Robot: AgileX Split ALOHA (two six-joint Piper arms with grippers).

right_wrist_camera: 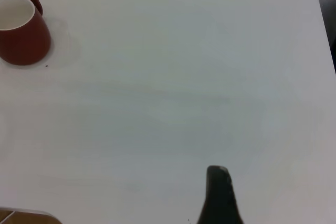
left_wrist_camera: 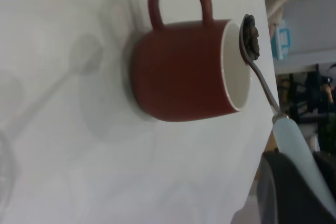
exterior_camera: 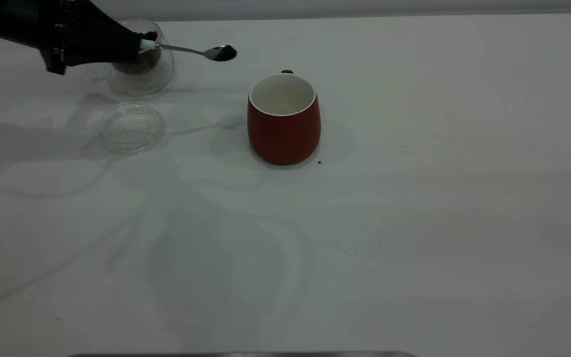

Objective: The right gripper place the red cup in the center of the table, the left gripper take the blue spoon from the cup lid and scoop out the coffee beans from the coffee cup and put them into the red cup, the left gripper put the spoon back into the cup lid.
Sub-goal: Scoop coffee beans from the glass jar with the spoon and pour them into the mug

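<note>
My left gripper (exterior_camera: 134,47) hung above the table (exterior_camera: 414,223) at its far left, clamped on the pale-blue handle of the blue spoon (exterior_camera: 201,51). The spoon was held roughly level in the air, neck and bowl pointing toward the red cup (exterior_camera: 284,119). A small heap of coffee beans (exterior_camera: 226,52) sat in the bowl. In the exterior view the bowl was up and to the left of the red cup, apart from its rim; the spoon's shadow fell on the table just left of the cup.

The left wrist view showed the spoon bowl (left_wrist_camera: 251,36) with its beans close by the cup's white rim (left_wrist_camera: 231,66). I could not tell from that view whether the bowl was over the opening.

The red cup stood upright near the table's centre, handle toward the far side, white inside showing. One dark speck lay on the table by its base.

The coffee cup (exterior_camera: 154,74) stood behind my left gripper, partly hidden by it, with dark beans inside. The cup lid (exterior_camera: 133,127) lay flat on the table just in front of it, nothing on it.

My right gripper (right_wrist_camera: 219,198): only one dark fingertip showed in its wrist view, above bare table well apart from the red cup (right_wrist_camera: 22,32). Its opening I could not tell.
</note>
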